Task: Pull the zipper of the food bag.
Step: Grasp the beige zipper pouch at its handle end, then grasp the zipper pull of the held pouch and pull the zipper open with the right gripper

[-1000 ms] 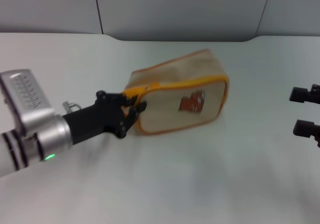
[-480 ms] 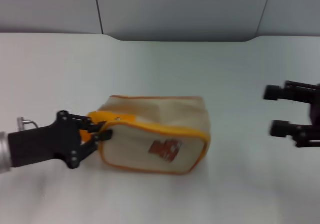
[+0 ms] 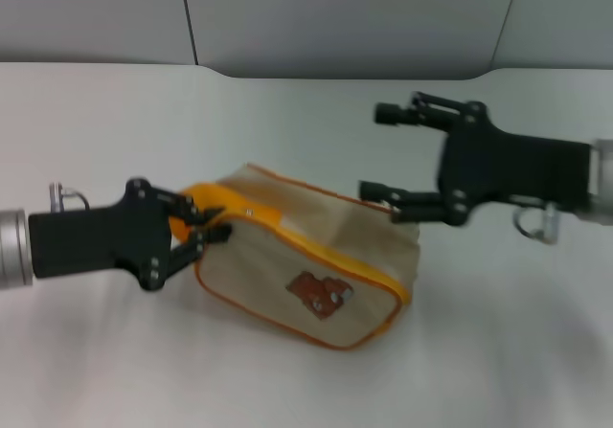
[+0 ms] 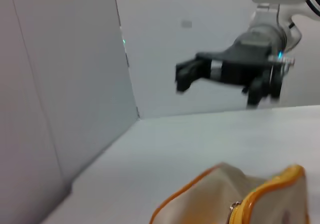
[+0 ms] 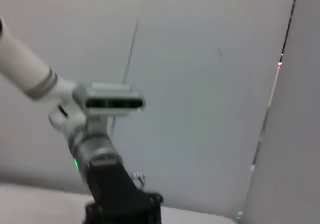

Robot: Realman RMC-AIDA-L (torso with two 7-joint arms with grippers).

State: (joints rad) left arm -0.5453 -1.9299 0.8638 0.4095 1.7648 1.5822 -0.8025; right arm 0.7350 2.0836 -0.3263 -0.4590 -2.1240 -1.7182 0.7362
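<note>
The food bag (image 3: 316, 270) is a beige fabric box with orange piping and a brown bear picture, lying tilted on the white table. Its orange-edged zipper (image 3: 330, 254) runs along the top of the front panel. A small silver pull tab (image 4: 233, 205) shows in the left wrist view. My left gripper (image 3: 206, 233) is shut on the bag's orange strap handle (image 3: 213, 204) at its left end. My right gripper (image 3: 376, 152) is open, just above and behind the bag's far right corner, not touching it. It also shows in the left wrist view (image 4: 215, 76).
The white table (image 3: 498, 351) extends all around the bag. A grey wall (image 3: 335, 16) stands behind the table's back edge. The left arm (image 5: 100, 149) shows in the right wrist view.
The right gripper has come in from the right edge to just behind the bag's right end. The left gripper still holds the strap, and the bag has turned, its right end swinging nearer.
</note>
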